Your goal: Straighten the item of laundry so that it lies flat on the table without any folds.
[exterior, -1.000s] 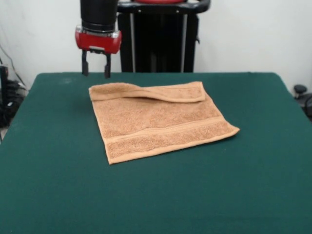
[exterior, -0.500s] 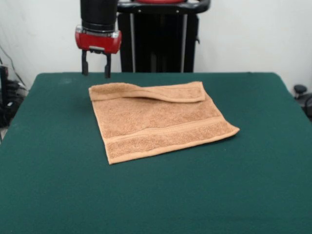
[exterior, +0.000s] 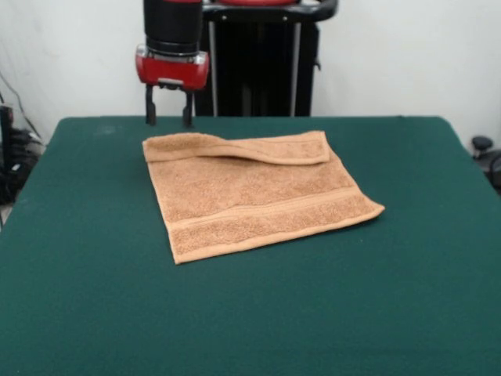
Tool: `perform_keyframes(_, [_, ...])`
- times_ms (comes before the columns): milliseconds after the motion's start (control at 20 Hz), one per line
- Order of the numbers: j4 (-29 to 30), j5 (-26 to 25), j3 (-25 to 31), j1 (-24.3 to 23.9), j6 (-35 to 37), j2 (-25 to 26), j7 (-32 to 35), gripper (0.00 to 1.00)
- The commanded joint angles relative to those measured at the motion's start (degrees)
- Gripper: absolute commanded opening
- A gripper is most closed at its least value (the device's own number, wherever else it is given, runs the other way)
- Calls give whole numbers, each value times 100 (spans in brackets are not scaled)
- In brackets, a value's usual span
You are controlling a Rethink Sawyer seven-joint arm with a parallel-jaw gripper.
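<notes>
The bench [exterior: 94, 313] carries the towel [exterior: 250, 204] below and in front of the gripper, slightly to one side. The towel's edge nearest the gripper is turned over on itself in a long fold [exterior: 235, 147]; the remainder lies flat. The gripper [exterior: 168, 119] hangs above the bench just behind the fold's corner, fingers parted and empty.

Risks, as judged:
- A descent off the fold line would pinch both layers and drag the whole towel.
- A shallow pinch may slip off the hem.
- Pulling sideways may add creases.
</notes>
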Motion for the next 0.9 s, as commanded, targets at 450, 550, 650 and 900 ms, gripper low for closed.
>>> perform_keyframes(450, [-44, -68, -15, 349, -608, 770, 520, 100])
perform_keyframes(550, [-59, -50, 6, 312, -592, 786, 479, 100])
perform_keyframes(650, [-57, -42, 15, 282, -588, 792, 453, 100])
perform_keyframes(900, [0, -28, 53, 202, -550, 744, 381, 100])
